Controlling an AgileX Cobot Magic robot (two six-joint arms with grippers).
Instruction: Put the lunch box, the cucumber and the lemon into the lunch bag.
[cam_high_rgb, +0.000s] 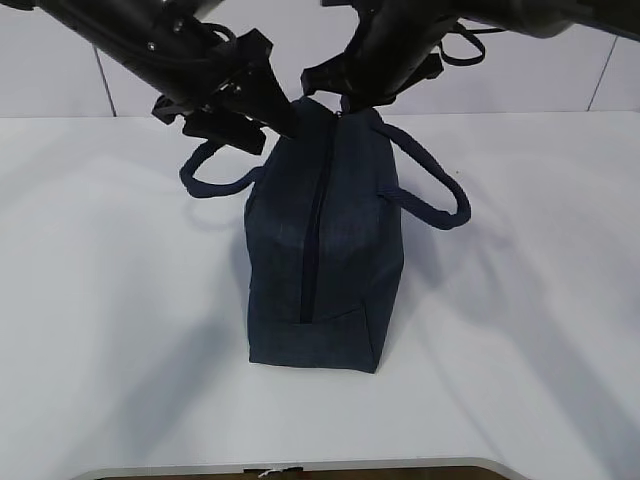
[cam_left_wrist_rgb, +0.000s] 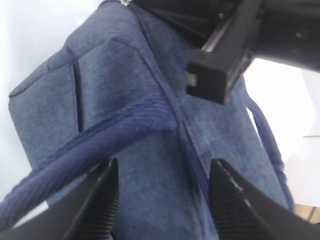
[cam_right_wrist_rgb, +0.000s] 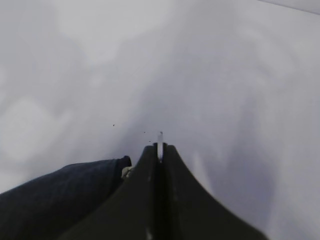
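Observation:
The dark navy lunch bag (cam_high_rgb: 318, 250) stands on the white table with its top zipper (cam_high_rgb: 312, 235) running toward me and closed along the length I see. My left gripper (cam_high_rgb: 272, 118) is open at the bag's far top end; in the left wrist view (cam_left_wrist_rgb: 162, 172) its fingers straddle the bag fabric (cam_left_wrist_rgb: 150, 150) beside a handle (cam_left_wrist_rgb: 100, 137). My right gripper (cam_high_rgb: 343, 100) is shut at the same far end; in the right wrist view (cam_right_wrist_rgb: 160, 148) a thin silver zipper pull (cam_right_wrist_rgb: 160, 137) sits pinched between its tips. The lunch box, cucumber and lemon are out of view.
The bag's two loop handles hang out to the left (cam_high_rgb: 205, 180) and right (cam_high_rgb: 435, 185). White table (cam_high_rgb: 520, 330) lies all round the bag, with its front edge (cam_high_rgb: 300, 465) near me and a white wall behind.

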